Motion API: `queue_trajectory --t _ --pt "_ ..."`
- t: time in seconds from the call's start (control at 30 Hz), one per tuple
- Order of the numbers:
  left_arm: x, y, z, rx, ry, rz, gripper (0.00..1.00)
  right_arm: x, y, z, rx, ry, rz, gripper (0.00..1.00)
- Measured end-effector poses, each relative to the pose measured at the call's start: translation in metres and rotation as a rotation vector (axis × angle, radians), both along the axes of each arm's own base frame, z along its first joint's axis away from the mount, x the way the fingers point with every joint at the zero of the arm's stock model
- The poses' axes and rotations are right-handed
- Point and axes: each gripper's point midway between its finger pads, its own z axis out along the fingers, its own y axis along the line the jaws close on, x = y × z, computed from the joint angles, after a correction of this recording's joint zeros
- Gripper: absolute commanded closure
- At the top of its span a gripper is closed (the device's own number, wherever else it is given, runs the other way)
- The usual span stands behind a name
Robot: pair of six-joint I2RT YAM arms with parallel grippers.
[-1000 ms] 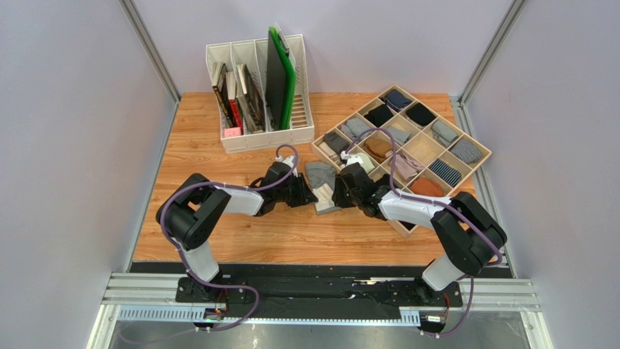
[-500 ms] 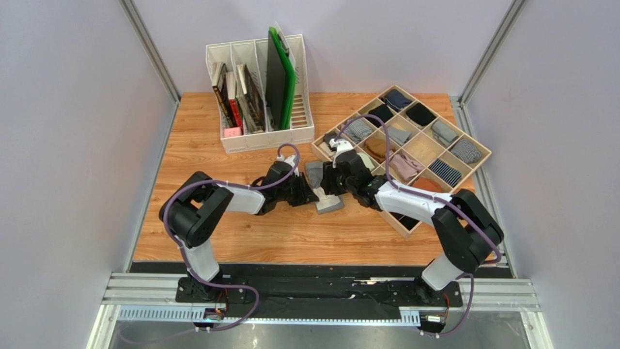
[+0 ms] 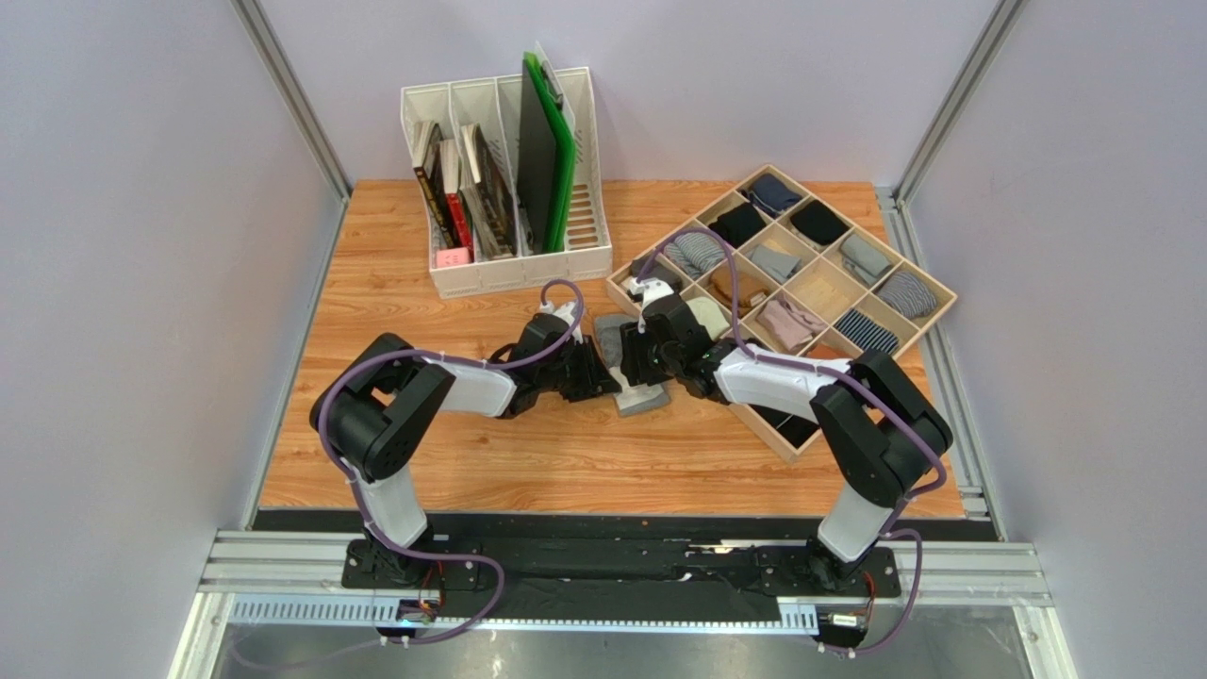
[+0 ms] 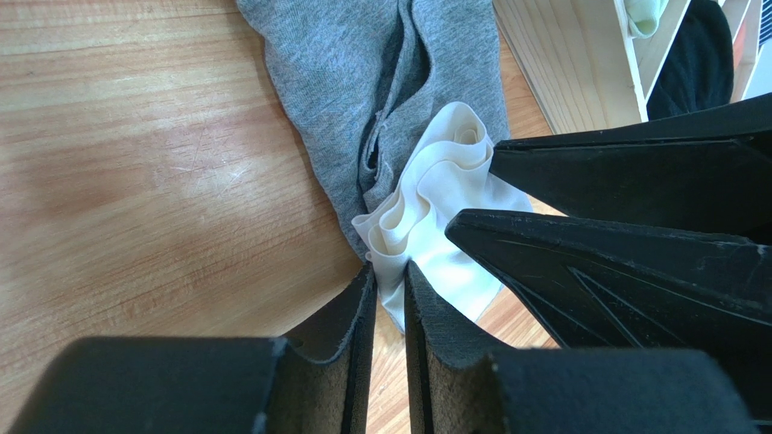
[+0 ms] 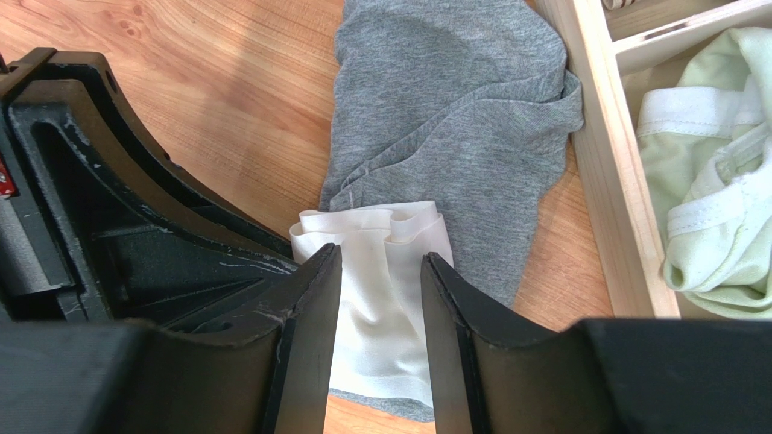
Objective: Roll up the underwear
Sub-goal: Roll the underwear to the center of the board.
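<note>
**Both grippers meet at the waistband, hard by the tray**

Tight quarters on one side. The underwear [image 5: 453,99] lies flat on the table [image 3: 425,453], and its grey end bunches right up against the outer wall of the wooden tray [image 5: 598,163]. No room there. On the side away from the tray it is bare wood, wide open, with the file rack [image 3: 503,170] standing almost corner to corner with the tray at the far edge.

Now the cloth and the jaws. The white waistband [image 4: 426,208] is the end farther from the tray wall, ruffled into folds. The left gripper [image 4: 388,271] comes in from the open side, its jaws all but together and clamped on the waistband's crumpled edge. The right gripper [image 5: 381,262] sits directly opposite, nose to nose with it. Its jaws stand apart, one finger on either side of the band's middle, with white cloth showing between them and nothing squeezed.

Inside the tray, just over the wall from the grey end, a pale green garment [image 5: 716,181] fills the nearest compartment.

The left arm [image 3: 454,389] is folded at the elbow, forearm low and reaching towards the tray. The right arm [image 3: 779,382] runs low along the tray's near corner, wrist turned towards the left gripper.
</note>
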Motion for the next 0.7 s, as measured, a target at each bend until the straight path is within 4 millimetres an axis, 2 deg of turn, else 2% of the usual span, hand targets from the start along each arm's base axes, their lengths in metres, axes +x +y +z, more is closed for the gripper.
queue_trajectory --t 0.37,0.63,0.7 --pt "0.000 0.000 0.000 -0.001 0.001 -0.002 0.77 0.004 -0.002 -0.003 -0.036 -0.022 0.023 0.59" --pt "-0.001 -0.001 0.000 -0.003 0.004 -0.007 0.77 0.010 -0.005 -0.013 -0.078 -0.025 0.037 0.59" --pt "-0.001 -0.001 0.000 -0.004 0.004 -0.008 0.77 0.012 -0.007 -0.013 -0.082 -0.029 0.036 0.63"
